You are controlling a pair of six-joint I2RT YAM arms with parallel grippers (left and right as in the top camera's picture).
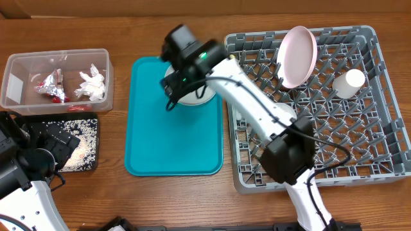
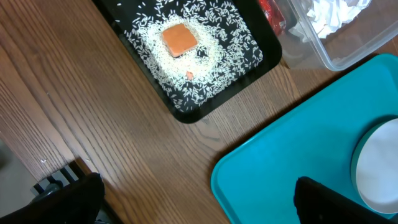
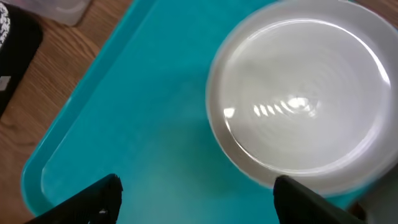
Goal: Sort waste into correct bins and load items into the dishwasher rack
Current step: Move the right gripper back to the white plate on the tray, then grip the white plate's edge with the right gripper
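Observation:
A white round plate (image 3: 305, 93) lies at the far end of the teal tray (image 3: 124, 124). My right gripper (image 3: 199, 199) hangs open above it, the right finger well above the plate's rim and nothing between the jaws. In the overhead view the arm hides most of that plate (image 1: 192, 97). The dishwasher rack (image 1: 359, 154) holds an upright pink plate (image 1: 297, 56) and a white cup (image 1: 349, 83). The clear tub (image 1: 19, 83) holds tissue (image 1: 92, 85) and red packets (image 1: 52, 86). The black tray (image 2: 186, 109) carries rice (image 2: 211, 62) and an orange cube (image 2: 179, 38). My left gripper (image 2: 199, 202) is open and empty over the black tray.
The teal tray (image 1: 173, 141) sits between the bins on the left and the rack on the right. My right arm (image 1: 257, 102) crosses the rack's left edge. Bare wood shows along the table's front.

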